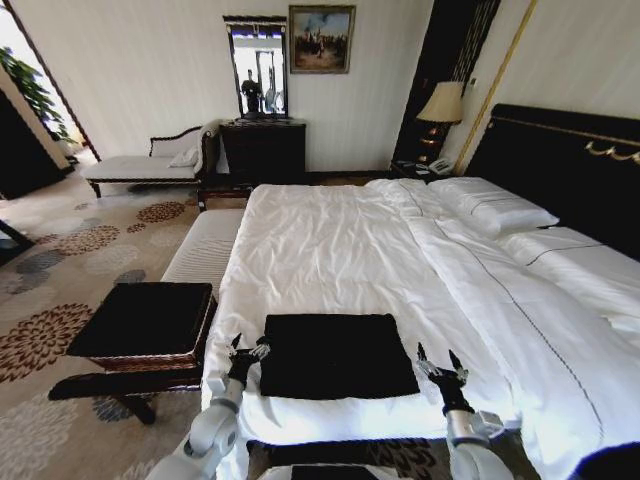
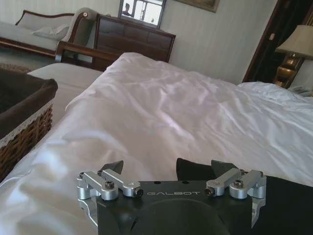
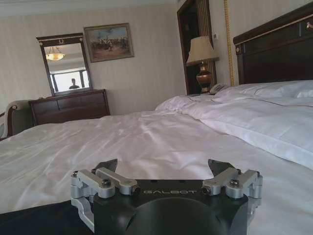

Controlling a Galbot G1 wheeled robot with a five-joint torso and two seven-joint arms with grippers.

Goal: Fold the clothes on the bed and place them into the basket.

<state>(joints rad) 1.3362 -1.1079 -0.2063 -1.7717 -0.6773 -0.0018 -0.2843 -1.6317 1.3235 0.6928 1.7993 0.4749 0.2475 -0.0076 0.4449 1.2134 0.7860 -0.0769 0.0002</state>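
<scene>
Black T-shirt (image 1: 336, 355) folded on white bed (image 1: 330, 250), both tools (image 1: 249, 352) (image 1: 441, 360) apart alongside.

White duvet (image 1: 330, 250) is showing as smooth cloth with a soft sheen, lightly creased. On it, the black T-shirt (image 1: 335, 355) is looking matt and flat. Beside the duvet, the basket (image 2: 22, 129) is showing rough brown woven wicker with dark cloth lining. The left gripper (image 2: 168, 171) is gleaming: brushed silver metal links on a matt black body. Beyond the duvet, the headboard (image 3: 274, 54) is shining as polished dark wood.
</scene>
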